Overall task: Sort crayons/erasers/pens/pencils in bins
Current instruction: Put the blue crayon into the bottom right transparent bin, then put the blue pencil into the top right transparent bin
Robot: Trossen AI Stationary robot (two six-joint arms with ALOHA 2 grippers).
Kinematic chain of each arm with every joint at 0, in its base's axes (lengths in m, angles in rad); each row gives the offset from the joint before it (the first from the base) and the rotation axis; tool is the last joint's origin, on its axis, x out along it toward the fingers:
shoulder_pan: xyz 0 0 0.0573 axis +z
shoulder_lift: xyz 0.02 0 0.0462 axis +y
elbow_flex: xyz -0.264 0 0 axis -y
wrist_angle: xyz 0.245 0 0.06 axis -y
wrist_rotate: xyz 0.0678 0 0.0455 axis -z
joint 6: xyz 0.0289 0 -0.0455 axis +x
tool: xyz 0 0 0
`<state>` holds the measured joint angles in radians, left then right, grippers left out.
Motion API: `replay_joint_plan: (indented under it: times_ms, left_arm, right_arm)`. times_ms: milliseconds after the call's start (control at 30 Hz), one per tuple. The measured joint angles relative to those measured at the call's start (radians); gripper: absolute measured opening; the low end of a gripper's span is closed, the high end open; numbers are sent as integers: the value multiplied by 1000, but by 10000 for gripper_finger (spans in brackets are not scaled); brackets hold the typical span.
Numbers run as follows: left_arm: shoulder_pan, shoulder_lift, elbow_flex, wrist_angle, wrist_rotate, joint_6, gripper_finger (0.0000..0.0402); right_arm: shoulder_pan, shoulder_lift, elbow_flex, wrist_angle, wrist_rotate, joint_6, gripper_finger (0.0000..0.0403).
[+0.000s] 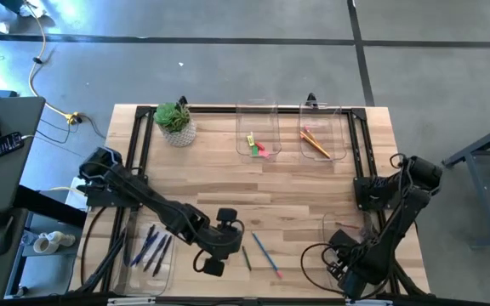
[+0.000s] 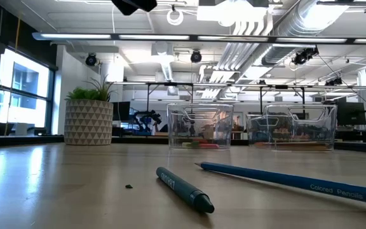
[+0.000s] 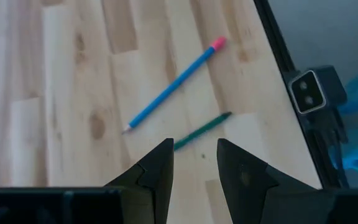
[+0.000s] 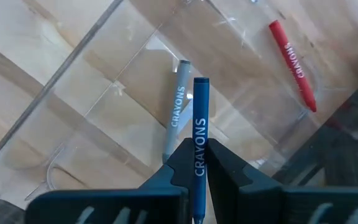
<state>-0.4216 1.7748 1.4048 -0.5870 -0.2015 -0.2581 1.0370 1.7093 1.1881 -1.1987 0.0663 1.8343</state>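
Worktop front: your left hand, spread, hung just short of the green crayon, probably lying crosswise to its fingers.

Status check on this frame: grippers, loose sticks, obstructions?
Right gripper shut on blue crayon, over crayon bin. Left gripper open above green crayon, blue pencil beside it. Nothing blocking.

Bright, even light falls from ceiling strip lamps, with daylight at a window. Glare streaks the clear bin. The nearest crayon looks soft, and shadows under it are faint.
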Motion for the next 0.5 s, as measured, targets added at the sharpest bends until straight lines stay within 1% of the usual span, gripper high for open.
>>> replay_joint_plan:
  times_ms: [100,233,500]
  left_arm:
    - [-1,11,0,1,22,0,113]
    - [-1,13,0,-3,25,14,113]
    - [0,13,0,-21,44,137,117]
  right_arm:
    - [0,5,0,25,-13,12,16]
    - [0,5,0,52,-19,80,27]
    - [-3,5,0,100,-26,225,93]
